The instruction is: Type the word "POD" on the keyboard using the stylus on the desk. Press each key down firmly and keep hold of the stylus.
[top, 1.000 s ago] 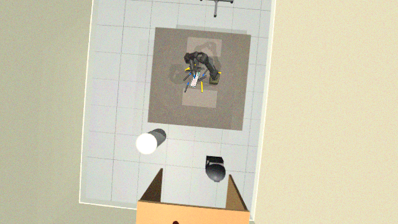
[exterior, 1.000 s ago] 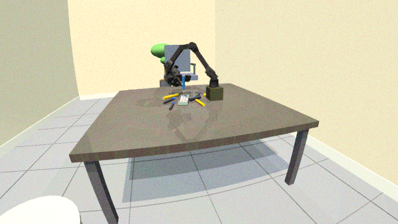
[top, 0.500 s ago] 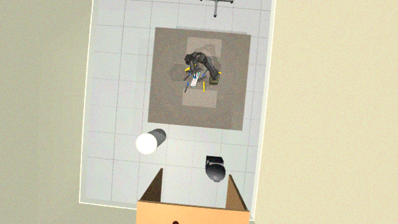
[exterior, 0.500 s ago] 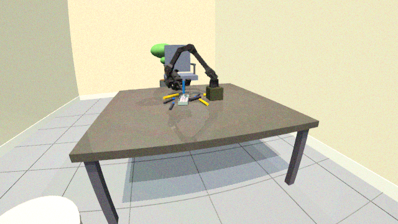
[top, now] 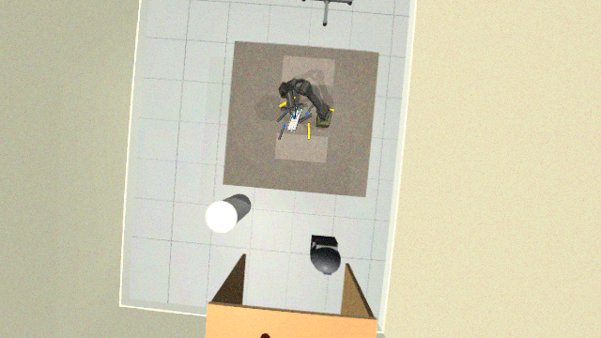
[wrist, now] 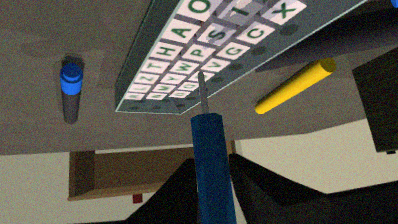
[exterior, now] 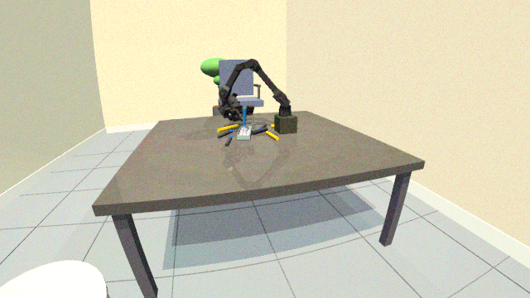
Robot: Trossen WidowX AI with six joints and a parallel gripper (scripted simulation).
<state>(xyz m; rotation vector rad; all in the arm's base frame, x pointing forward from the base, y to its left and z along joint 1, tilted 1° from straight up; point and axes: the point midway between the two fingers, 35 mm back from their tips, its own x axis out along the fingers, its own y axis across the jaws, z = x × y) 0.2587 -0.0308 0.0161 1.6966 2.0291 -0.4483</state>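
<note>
The keyboard (top: pixel 293 125) (exterior: pixel 244 138) (wrist: pixel 145 59) is a small grey board with white letter keys in three rows. In the wrist view, the P key (wrist: pixel 199 51), the O key (wrist: pixel 199 6) and the small D key (wrist: pixel 177 93) show. My gripper (exterior: pixel 245 109) (wrist: pixel 213 165) is shut on the blue stylus (exterior: pixel 244 117) (wrist: pixel 212 145), held nearly upright above the keyboard. Its thin grey tip (wrist: pixel 202 82) appears over the B key area, beside the V key (wrist: pixel 215 68) and below the P key in the image. Whether it touches a key cannot be told.
A yellow cylinder (top: pixel 309 130) (exterior: pixel 272 135) (wrist: pixel 295 86) lies beside the keyboard. A dark marker with a blue end (wrist: pixel 71 95) lies on its other side. More dark markers and another yellow cylinder (exterior: pixel 228 127) lie close around. The arm's base (exterior: pixel 286 123) (wrist: pixel 380 100) stands nearby on the table (exterior: pixel 257 182).
</note>
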